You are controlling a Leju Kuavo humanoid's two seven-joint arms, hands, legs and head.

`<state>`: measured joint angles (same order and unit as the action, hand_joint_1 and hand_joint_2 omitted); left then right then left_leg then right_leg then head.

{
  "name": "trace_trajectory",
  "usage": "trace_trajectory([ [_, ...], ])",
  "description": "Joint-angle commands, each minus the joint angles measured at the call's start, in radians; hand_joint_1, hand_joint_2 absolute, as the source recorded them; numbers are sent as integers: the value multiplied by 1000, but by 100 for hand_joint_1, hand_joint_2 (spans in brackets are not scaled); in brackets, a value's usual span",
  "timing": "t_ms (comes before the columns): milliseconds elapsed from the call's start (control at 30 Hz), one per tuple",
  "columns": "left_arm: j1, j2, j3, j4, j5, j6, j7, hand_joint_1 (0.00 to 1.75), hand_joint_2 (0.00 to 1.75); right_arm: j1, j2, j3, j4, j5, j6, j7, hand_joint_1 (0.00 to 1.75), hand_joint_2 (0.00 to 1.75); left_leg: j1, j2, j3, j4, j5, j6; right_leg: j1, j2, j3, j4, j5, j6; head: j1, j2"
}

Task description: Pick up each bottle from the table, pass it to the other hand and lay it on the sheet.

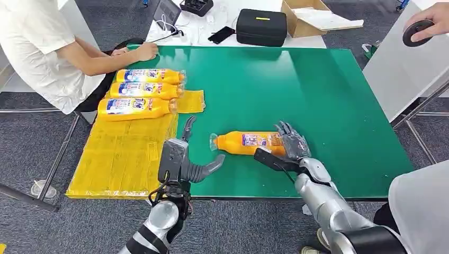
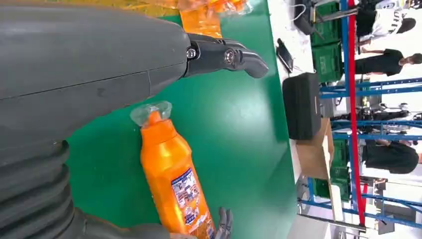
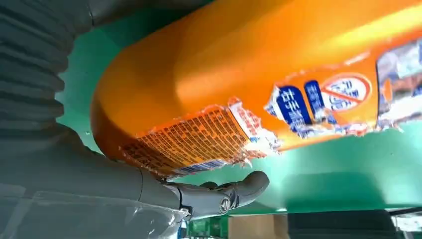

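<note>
Closest in, the left robot hand (image 1: 182,161) hovers well above the green tabletop (image 1: 328,106) near its front edge, fingers spread wide and holding nothing, palm turned toward the bottle's cap end. Just past it lies the orange detergent bottle (image 1: 247,143) on its side, clear cap pointing at that waiting hand. The right robot hand (image 1: 290,144) is at the bottle's base end, fingers around the far side and thumb under the near side. From the right wrist view the base sits right up in the palm, so I'd call it gripped or very nearly so, though it looks like it hasn't left the green surface yet.

Further back on the left, the yellow sheet (image 1: 122,159) already carries three matching bottles (image 1: 138,106) laid side by side at its far end. So my read: three done, this fourth one at the pick-up stage, with the handover and the laying down left to go. A seated person (image 1: 47,47) rests an arm by the far corner.
</note>
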<state>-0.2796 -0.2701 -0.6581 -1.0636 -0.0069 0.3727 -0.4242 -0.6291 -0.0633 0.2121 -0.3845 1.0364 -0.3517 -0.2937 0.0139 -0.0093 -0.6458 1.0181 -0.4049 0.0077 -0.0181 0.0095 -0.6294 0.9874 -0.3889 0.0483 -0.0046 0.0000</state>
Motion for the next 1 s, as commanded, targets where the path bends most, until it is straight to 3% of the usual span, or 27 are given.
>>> trace_trajectory([
  [33,-48,11,-16,75,29,-18,11,0,175,9,-12,-4,90,1,47,-10,175,175,0,-2,3,-1,0,0,1,-3,4,-1,-1,-1,0,0],
  [400,-45,8,-13,79,47,-29,13,0,175,19,-4,-13,90,-15,67,-17,175,175,1,-1,6,-1,-1,0,1,-3,7,-2,-1,-2,0,0],
  [733,-48,8,-18,73,67,-36,11,0,175,14,5,-70,88,-99,175,-25,175,175,1,-1,7,-1,-1,0,1,-2,8,-2,-1,-2,0,0],
  [1000,-29,0,-19,61,99,-31,-1,0,175,29,13,-159,68,-220,211,-104,175,175,1,-1,10,-2,-1,0,2,-2,10,-3,-1,-2,0,0],
])
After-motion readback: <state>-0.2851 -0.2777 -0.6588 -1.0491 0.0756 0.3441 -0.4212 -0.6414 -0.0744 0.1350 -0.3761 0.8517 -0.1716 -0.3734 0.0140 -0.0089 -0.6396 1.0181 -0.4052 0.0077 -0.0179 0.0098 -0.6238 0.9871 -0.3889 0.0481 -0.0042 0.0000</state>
